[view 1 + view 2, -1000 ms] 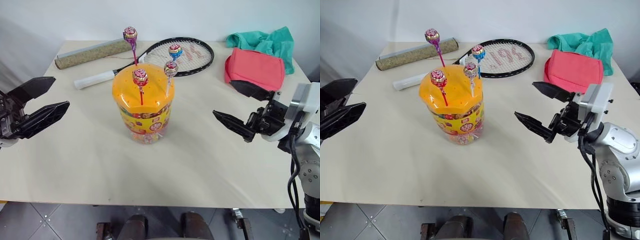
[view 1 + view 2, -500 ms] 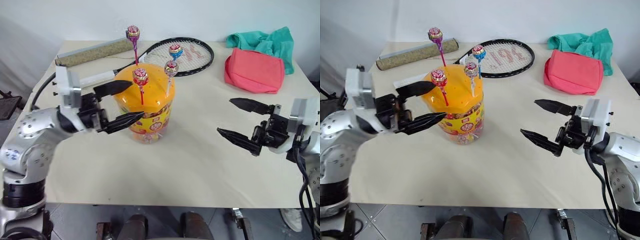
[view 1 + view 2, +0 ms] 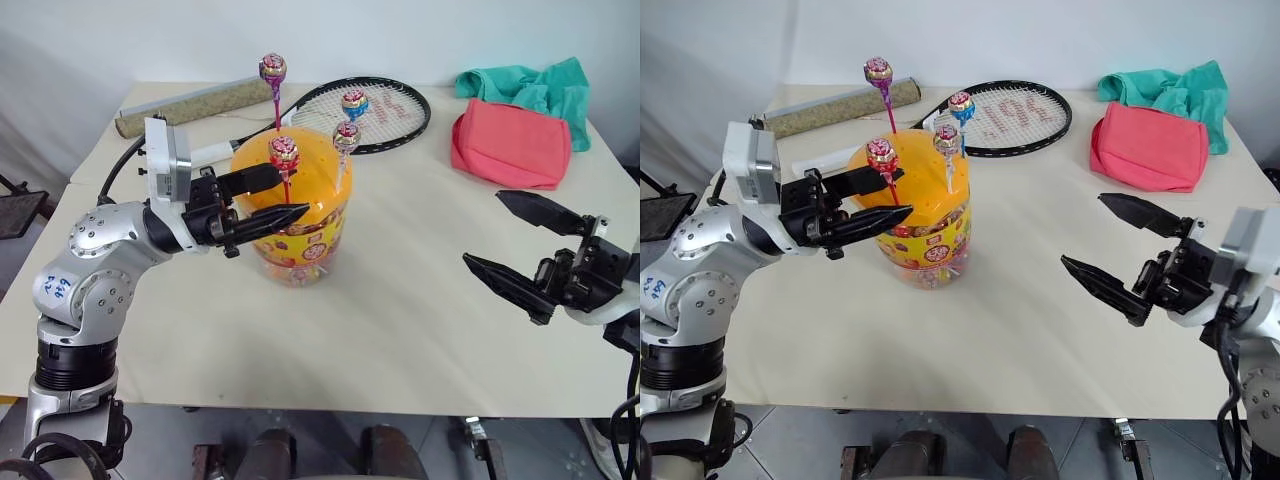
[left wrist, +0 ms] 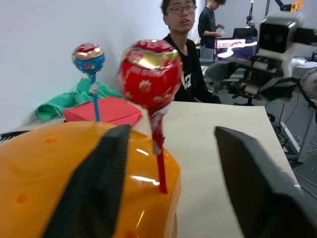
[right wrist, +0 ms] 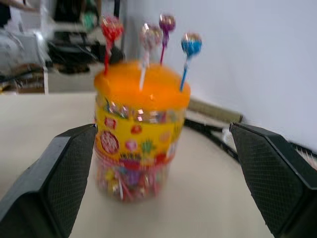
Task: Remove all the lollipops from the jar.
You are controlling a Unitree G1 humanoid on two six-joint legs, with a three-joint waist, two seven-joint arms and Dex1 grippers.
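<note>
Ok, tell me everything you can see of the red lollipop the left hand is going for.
The red lollipop has a round head in shiny red and gold wrapper on a thin red stick. It stands nearly upright, its stick planted in a hole of the jar's orange lid, at the side nearest the robot. The left hand has its fingers on either side of the stick, below the head, with a gap visible on both sides.

Head eyes look down; wrist views face jar (image 5: pixel 141 129)
</note>
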